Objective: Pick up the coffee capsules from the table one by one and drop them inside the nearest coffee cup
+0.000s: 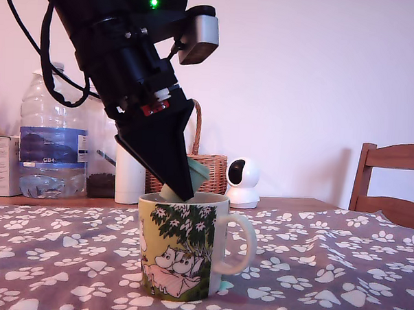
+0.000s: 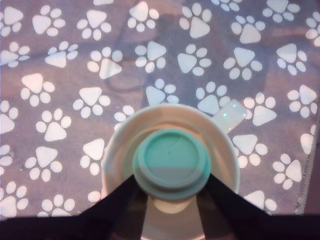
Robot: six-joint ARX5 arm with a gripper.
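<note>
So the gripper [image 1: 183,188] has its black jaws pinched on one mint-green coffee capsule [image 2: 171,162], held right over the mouth of the single hippo-print mug [image 1: 181,244], whose handle sits at about 3 o'clock in the exterior view. The mug's on the paw-print cloth [image 1: 326,270] over the wooden table. Behind: one water bottle [image 1: 53,131], a wicker basket [image 1: 208,170], a little white camera [image 1: 243,182], one wooden chair [image 1: 391,183], plain wall.

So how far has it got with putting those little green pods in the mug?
In hand: the gripper holds one mint-green capsule right over the mouth of the cream mug, its tips at the rim. It has not let go yet, so the drop is what remains. No other capsules show on the paw-print cloth in either view, and the mug's inside is mostly hidden, so the number already dropped is unclear.
</note>
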